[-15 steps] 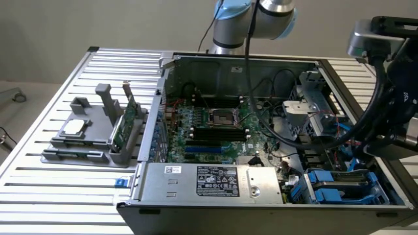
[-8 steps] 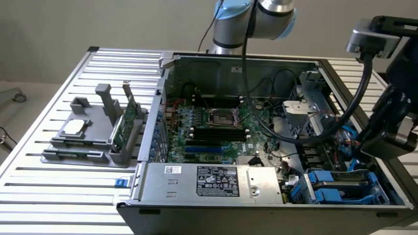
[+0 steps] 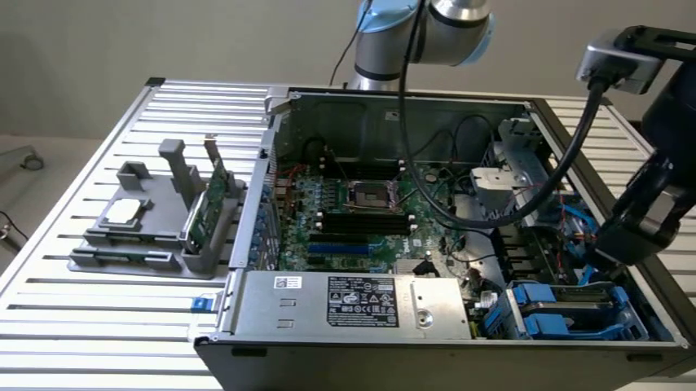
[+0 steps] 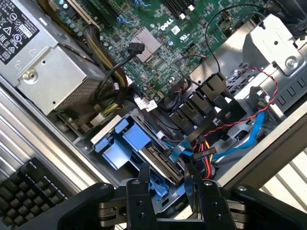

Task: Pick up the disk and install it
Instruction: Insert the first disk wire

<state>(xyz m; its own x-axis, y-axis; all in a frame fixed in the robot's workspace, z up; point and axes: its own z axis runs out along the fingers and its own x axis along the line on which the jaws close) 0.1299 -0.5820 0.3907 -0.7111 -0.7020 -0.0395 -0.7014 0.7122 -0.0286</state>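
The robot arm's black gripper (image 4: 168, 181) hung with its fingers partly open just above the flat silver-grey disk (image 4: 159, 164) in its blue plastic bracket, which lay in the corner drive bay of an open black computer case (image 3: 359, 364) on a slatted metal surface (image 3: 98, 342).

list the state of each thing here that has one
computer case: open, side panel off
disk: inside the case, blue frame on, not gripped
gripper: open, close over the disk
green circuit card: upright in the grey holder
silver chip: lying flat on the grey holder
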